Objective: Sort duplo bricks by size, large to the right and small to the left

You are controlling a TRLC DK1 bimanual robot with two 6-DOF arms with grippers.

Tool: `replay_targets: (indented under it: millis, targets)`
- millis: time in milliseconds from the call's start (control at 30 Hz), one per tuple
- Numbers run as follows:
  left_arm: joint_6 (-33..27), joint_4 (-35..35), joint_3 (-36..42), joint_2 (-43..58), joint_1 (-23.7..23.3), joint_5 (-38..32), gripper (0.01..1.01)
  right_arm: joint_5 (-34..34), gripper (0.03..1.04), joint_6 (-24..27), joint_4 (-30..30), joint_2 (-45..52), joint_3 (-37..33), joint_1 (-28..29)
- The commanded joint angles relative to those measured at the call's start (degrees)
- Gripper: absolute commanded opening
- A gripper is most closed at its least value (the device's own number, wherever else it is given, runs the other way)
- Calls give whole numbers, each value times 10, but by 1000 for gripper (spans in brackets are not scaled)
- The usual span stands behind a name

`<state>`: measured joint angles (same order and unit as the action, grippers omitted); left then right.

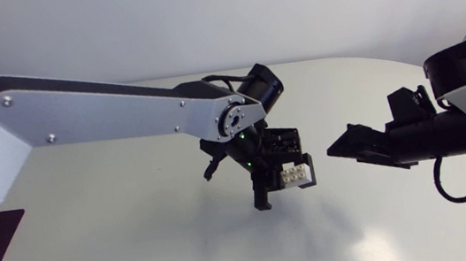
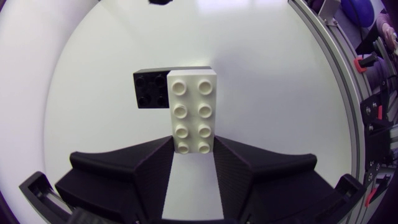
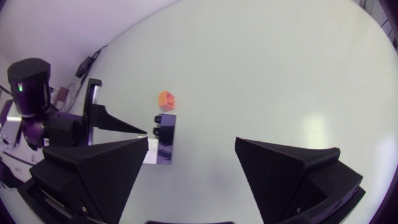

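Left arm (image 1: 106, 110) is stretched in over the middle of the desk (image 1: 140, 240), and its pincer (image 2: 194, 148) is pinching the white brick (image 2: 194, 106). That is a long one, two rows of four studs. In the left wrist view the two black wedges press on the brick's near end from either side, and the rest of it juts out ahead of the fingertips. It is held up clear of the desk.

Hard against the white brick's far end, on one long side, there's a black brick (image 2: 151, 89). It is about as long, with four studs showing, and the rest of it tucks under the white brick.

Over to the right wrist view now, and an orange brick (image 3: 166, 99) shows. It is a small one, lying past the black brick as seen from the white brick, well away from both.

The right arm (image 1: 455, 125) comes in from its own side, and its pincer (image 3: 192, 142) is spread wide with only bare desk between the wedges. It points at the white brick and hangs near it on the same side as the black brick, with a clear gap between its tips and the left pincer.
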<state>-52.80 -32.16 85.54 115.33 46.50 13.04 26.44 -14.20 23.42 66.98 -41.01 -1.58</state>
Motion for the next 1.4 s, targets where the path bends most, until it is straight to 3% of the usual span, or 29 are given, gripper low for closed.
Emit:
replay_targets:
  millis: [0,67,433,633,733,833,933,1367]
  targets:
    - [15,18,-37,-23,19,-7,316,83,1002,-5,8,32,-13,45]
    - [22,25,-43,-29,28,-12,316,145,998,21,13,59,-28,78]
    - [32,68,4,11,69,-53,316,172,990,73,81,152,-60,105]
    - [38,68,32,25,82,-56,316,187,887,85,83,163,-55,101]
    - [39,76,36,31,85,-67,318,197,767,87,83,166,-52,98]
    - [39,76,36,31,89,-71,318,208,413,87,70,163,-44,100]
    - [39,80,34,31,94,-82,318,212,269,79,58,164,-40,105]
    - [52,127,18,14,94,-113,320,203,225,82,67,224,-46,138]
